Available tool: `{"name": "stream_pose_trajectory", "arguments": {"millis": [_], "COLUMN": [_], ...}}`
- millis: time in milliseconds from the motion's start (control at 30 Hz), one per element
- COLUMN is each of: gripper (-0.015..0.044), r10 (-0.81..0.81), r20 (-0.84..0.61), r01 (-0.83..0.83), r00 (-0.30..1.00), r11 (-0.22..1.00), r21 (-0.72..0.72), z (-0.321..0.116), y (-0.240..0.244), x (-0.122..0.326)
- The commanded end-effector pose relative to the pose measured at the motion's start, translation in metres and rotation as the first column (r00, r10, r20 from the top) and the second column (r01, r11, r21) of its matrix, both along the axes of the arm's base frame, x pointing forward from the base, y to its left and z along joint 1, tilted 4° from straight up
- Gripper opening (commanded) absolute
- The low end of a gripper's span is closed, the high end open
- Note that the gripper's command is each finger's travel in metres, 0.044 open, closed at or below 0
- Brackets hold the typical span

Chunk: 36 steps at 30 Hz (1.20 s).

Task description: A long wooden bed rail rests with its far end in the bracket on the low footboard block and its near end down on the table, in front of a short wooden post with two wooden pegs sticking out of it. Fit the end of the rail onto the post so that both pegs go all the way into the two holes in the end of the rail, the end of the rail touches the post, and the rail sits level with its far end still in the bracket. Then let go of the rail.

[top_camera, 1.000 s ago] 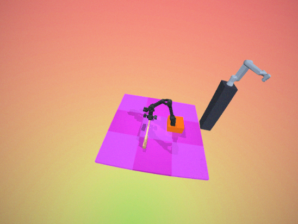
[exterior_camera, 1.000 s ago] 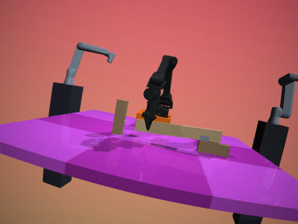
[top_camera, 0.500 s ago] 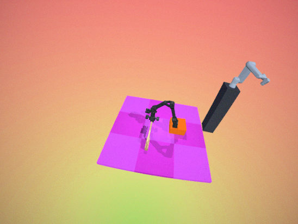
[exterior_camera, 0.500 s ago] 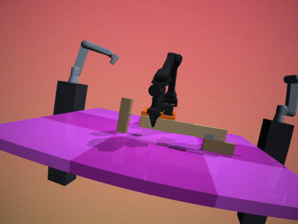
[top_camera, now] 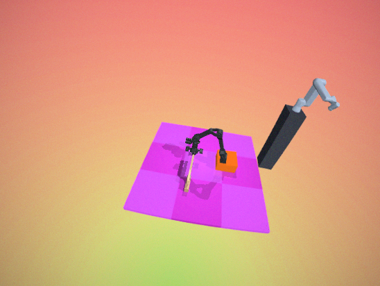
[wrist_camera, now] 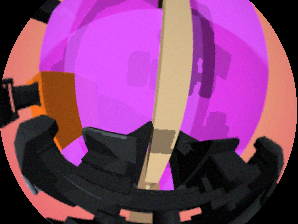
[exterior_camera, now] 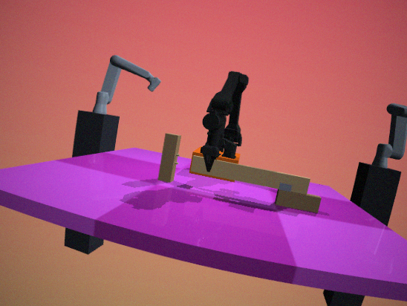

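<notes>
Pincer point(exterior_camera: 209, 163) grips the rail point(exterior_camera: 256, 174) — lifted end toward the post point(exterior_camera: 169, 157), far end on the footboard block point(exterior_camera: 298, 200).

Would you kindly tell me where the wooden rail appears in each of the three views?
Top: rail, thin pale strip, centre of mat.
Exterior: rail, long beam right of post.
Wrist: rail, vertical strip, centre.
Shared landmark: gripper, shut on the rail.

A long pale wooden rail point(wrist_camera: 172, 76) ran from the top edge down between the dark fingers of the hand point(wrist_camera: 156, 156), which gripped it. Purple table point(wrist_camera: 109, 50) lay beneath, an orange block point(wrist_camera: 61, 106) at left.
</notes>
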<state>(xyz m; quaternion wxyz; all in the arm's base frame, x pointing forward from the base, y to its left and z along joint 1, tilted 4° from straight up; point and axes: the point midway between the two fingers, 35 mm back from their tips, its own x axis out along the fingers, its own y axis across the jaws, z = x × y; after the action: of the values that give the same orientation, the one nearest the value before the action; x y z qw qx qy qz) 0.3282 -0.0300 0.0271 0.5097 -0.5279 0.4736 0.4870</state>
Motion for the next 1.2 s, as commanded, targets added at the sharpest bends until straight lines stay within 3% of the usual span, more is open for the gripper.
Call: {"name": "stream_pose_trajectory", "arguments": {"millis": [0,1167], "gripper": [0.0,0.0], "r10": [0.001,0.001], "r20": [0.017,0.017], "r01": [-0.001,-0.001], "r00": [1.0,1.0], "r11": [1.0,1.0], "r21": [0.006,0.006], "z": [0.0072,0.006], "y": [0.0008,0.0008], "x": [0.002,0.0007]}}
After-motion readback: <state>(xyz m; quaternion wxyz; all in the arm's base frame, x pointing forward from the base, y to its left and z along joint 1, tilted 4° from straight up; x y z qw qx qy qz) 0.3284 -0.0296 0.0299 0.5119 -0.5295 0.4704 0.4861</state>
